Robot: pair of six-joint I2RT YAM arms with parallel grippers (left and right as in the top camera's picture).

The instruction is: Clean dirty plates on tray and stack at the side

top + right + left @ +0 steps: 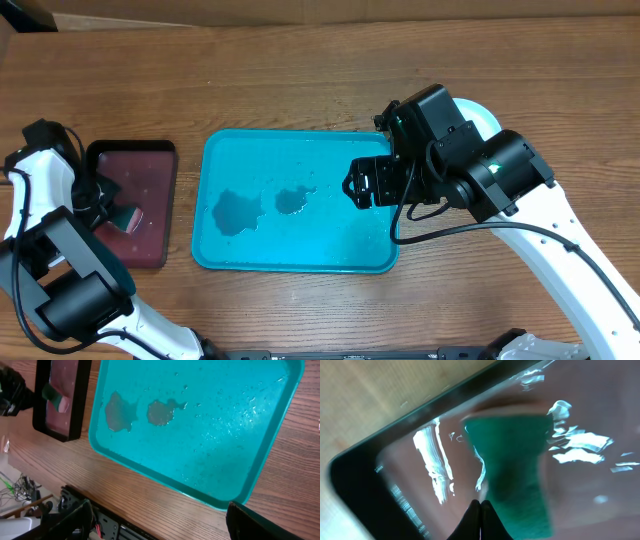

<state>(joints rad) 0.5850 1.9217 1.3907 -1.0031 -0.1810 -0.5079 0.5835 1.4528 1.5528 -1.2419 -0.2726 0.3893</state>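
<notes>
- While the right arm bends over the right end of the blue tray (340,240), the right claw (366,183) hangs wide open.
- Left claw (480,510) points down with its fingers pressed together, beside a green sponge (517,475) on the maroon tray (150,240).
- Blue tray lies flat mid-table, long axis left to right.

surface: wooden table (300,80) | on it: turquoise tray (340,240); dark maroon tray (150,215) just beside, apart
</notes>
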